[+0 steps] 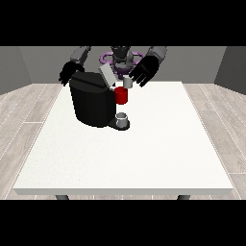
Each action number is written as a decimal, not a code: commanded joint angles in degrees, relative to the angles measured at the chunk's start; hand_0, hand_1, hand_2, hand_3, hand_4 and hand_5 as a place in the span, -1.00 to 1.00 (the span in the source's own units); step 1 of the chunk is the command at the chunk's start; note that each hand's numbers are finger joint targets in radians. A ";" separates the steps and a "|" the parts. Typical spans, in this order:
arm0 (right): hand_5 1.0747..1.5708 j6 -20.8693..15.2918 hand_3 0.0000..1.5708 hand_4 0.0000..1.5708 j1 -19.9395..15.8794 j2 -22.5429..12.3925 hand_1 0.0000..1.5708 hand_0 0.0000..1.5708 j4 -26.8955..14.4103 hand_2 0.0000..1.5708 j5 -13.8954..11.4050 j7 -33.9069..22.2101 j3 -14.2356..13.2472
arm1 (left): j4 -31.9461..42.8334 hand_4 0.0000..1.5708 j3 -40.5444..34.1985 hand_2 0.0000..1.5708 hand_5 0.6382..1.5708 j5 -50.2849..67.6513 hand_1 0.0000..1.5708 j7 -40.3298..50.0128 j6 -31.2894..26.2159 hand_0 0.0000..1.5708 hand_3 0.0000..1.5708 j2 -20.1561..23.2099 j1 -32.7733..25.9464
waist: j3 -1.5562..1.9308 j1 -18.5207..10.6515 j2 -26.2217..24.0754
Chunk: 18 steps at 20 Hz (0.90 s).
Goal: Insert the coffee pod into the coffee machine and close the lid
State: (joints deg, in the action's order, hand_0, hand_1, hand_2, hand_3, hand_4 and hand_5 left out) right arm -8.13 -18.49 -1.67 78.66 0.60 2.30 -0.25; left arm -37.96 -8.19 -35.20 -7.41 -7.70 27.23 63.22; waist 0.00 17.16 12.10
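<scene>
The black coffee machine stands on the white table, its lid raised. The hand at the view's right holds the small grey coffee pod just above the machine's red holder, the pod at its fingertips. The hand at the view's left hangs behind the machine; whether its fingers are apart cannot be told. A grey cup sits on the machine's base.

The place is a plain indoor room set up as a test space for a robot rather than a lived-in kitchen. Pale grey wood-plank flooring runs under a large white rectangular table, and bare grey walls close the room behind, with no cupboards, shelves or sink. The only domestic touch is a black boxy coffee machine standing on the table. A grey and black humanoid robot stands at the table's far edge.
</scene>
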 commanded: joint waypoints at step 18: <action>1.00 -0.66 -1.00 -0.35 0.49 -1.10 -1.00 -1.00 0.36 -1.00 1.34 0.86 -1.45 | 1.52 -0.36 0.80 0.59 1.00 -1.66 0.51 0.19 -1.21 0.51 0.50 -1.73 4.23 | 0.02 0.15 2.44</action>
State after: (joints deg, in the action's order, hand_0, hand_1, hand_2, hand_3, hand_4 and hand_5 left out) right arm -9.79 -18.55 -1.92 79.53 1.31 2.32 -0.87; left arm -36.41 -7.39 -36.87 -6.62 -7.96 25.25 66.73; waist 0.00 17.46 14.16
